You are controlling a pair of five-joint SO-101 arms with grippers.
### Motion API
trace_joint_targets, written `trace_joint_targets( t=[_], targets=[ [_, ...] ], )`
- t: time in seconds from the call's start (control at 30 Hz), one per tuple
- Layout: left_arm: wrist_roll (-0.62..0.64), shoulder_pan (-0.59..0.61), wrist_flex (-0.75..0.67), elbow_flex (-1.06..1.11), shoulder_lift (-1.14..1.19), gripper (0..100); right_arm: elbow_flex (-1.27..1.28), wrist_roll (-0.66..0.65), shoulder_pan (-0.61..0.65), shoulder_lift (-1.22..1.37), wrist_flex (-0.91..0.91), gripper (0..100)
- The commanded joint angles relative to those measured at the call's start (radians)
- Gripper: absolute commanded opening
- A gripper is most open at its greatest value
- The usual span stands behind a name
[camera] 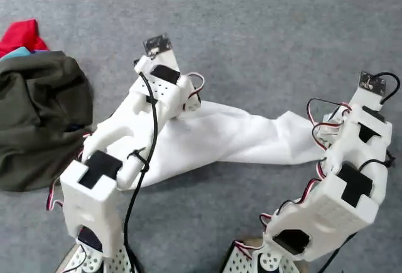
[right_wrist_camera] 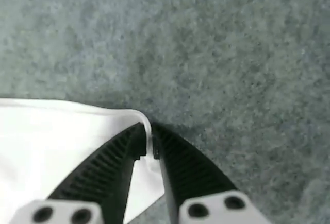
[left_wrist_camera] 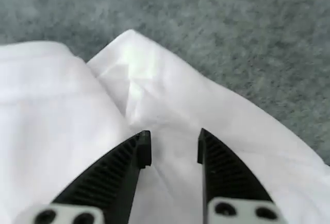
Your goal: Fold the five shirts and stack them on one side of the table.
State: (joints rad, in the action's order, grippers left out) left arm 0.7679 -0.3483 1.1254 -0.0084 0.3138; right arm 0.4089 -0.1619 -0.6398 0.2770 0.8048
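One white shirt point(camera: 239, 138): left claw point(left_wrist_camera: 174, 141) apart over it, right claw point(right_wrist_camera: 148, 135) pinching edge.

Left gripper point(left_wrist_camera: 174, 147) parted, over white shirt point(left_wrist_camera: 62, 116), grey table point(left_wrist_camera: 232, 23)

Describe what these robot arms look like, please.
The left arm and right arm are blocky white plastic with black motor blocks set in. Thin black, red and white cables run along them. The left gripper and right gripper each have two black pointed fingers, ribbed inside, on white bases.
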Motion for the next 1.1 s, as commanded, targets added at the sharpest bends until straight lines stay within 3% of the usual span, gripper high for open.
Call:
trace_joint_targets(
  t=[0.0, 0.23, 0.43, 0.6, 0.83, 1.07],
  targets=[
    [0.052, 0.016, 0.057, -0.062, -0.023, 23, 0.002, 0.009, 0.008, -0.007, -0.032, 1.4],
    [0.080, 0.082, 0.084, -0.116, 0.002, 25, 0.002, 0.009, 0.008, -0.007, -0.032, 1.4],
    [0.124, 0.076, 0.072, -0.150, 0.068, 24, 0.002, 0.009, 0.008, -0.007, -0.032, 1.4],
    [0.141, 0.076, 0.080, -0.248, 0.135, 18, 0.002, 0.009, 0.008, -0.007, -0.032, 1.4],
    [0.141, 0.074, 0.229, -0.446, 0.157, 18, 0.002, 0.009, 0.008, -0.007, -0.032, 1.4],
    [0.143, 0.022, 0.232, -0.432, 0.219, 18, 0.001, 0.009, 0.008, -0.007, -0.032, 1.4]
  ],
)
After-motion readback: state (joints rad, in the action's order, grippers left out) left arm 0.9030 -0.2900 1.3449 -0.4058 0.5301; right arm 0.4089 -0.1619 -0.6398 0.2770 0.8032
